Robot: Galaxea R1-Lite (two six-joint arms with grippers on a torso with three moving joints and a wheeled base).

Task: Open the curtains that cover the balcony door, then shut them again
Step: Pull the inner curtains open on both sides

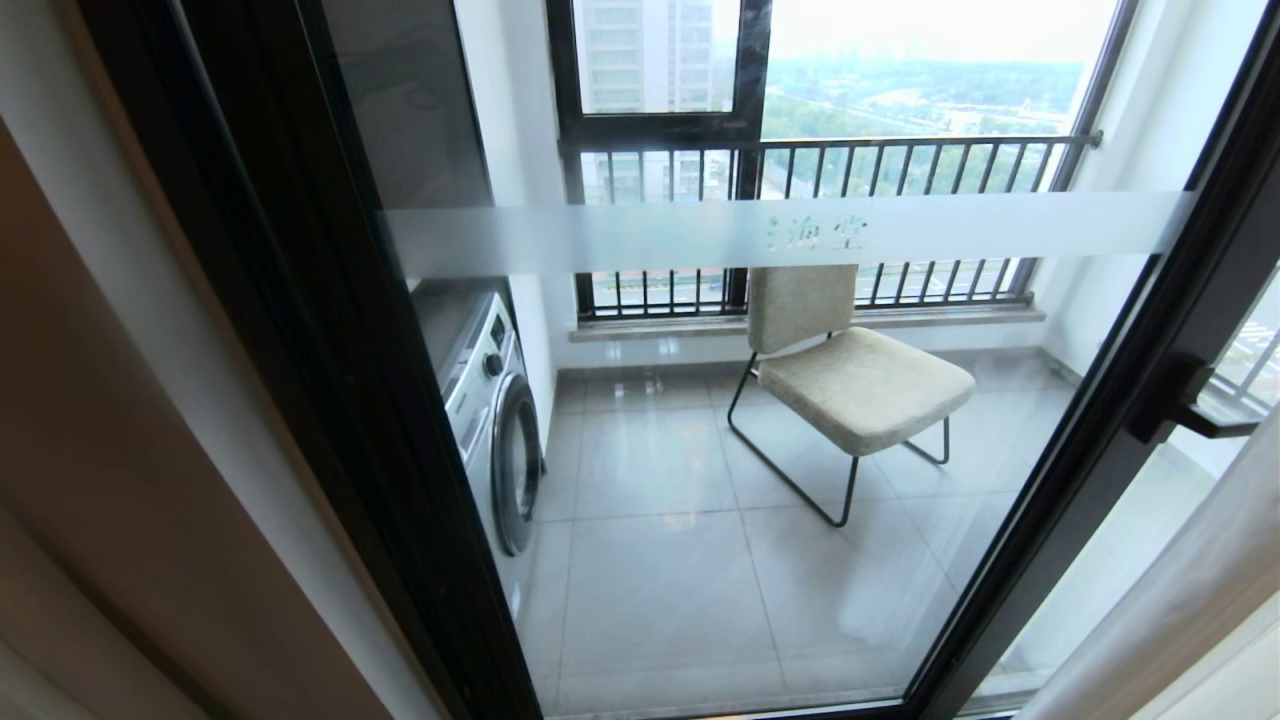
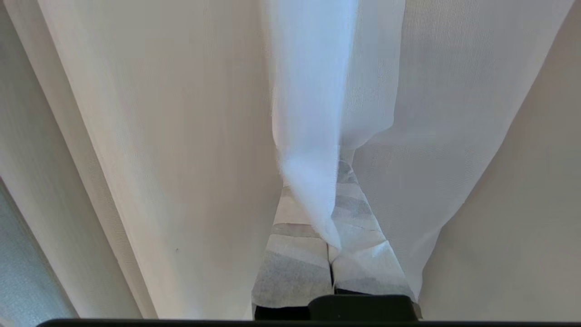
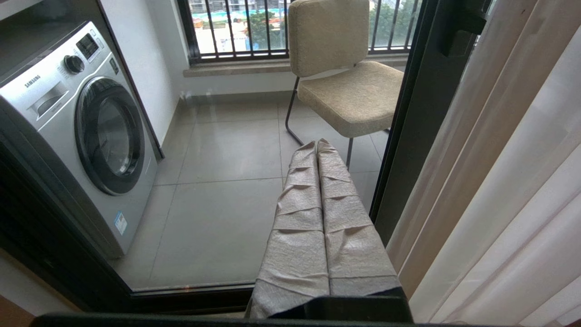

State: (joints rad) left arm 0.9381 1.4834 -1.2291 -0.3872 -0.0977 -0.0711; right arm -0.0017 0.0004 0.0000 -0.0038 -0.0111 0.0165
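Looking through the balcony door (image 1: 700,420), the head view shows its glass uncovered: a black frame on both sides, a frosted band (image 1: 780,235) with small characters across it, and a black handle (image 1: 1185,400) on the right-hand frame. Beyond the glass stand a washing machine (image 1: 495,420) on the left, a beige chair (image 1: 850,370) in the middle of the tiled balcony floor, and a black-framed window with railing bars (image 1: 820,150) at the back. Neither arm appears in this view; of the curtains (image 1: 1180,600) only a pale fold shows at the lower right corner, with a blurred beige surface along the left edge. The left wrist view shows what the head view does not: the left gripper (image 2: 331,259), its wrapped fingers pressed together, sits in among the curtains, with a fold of sheer white voile (image 2: 313,136) draped over the fingertips; whether the cloth is pinched between them cannot be told. Thicker beige fabric hangs on both sides, leaving little room around it. The right wrist view shows the right gripper (image 3: 317,150) with fingers closed on nothing, held low before the glass, pointing toward the chair, the curtains just beside it past the door's right frame and open floor ahead beyond the pane.
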